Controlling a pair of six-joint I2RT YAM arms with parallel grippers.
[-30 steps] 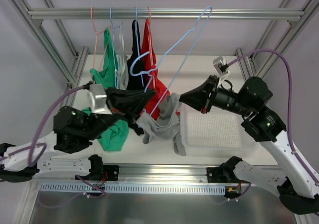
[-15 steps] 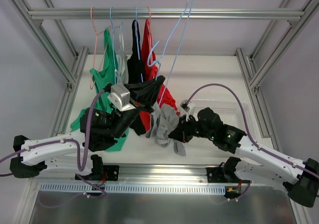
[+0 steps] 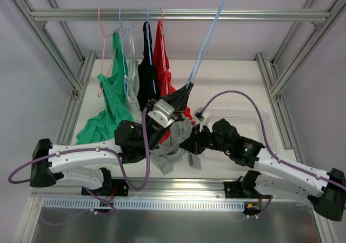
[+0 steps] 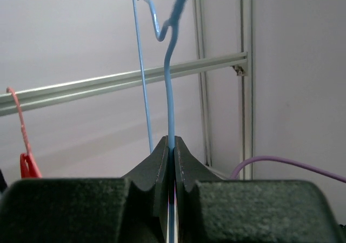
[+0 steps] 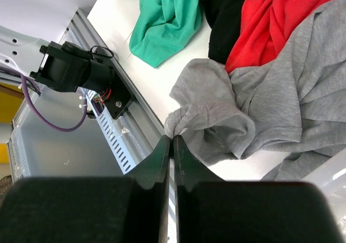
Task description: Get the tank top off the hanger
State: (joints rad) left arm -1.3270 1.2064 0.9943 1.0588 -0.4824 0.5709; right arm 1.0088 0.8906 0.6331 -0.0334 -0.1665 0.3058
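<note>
The overhead camera sits high behind the arm bases and looks down and forward across the whole bench (image 3: 232,81) to the rail (image 3: 243,14) at the far side. The left wrist camera rides close behind the left end effector (image 4: 172,146) and faces upward along it at the hanger (image 4: 168,92) just above the tips, with the same rail beyond. The right wrist camera, close behind the right end effector (image 5: 172,140), faces down at the tank top (image 5: 281,92) just past its tips. The overhead view shows that garment too.
</note>
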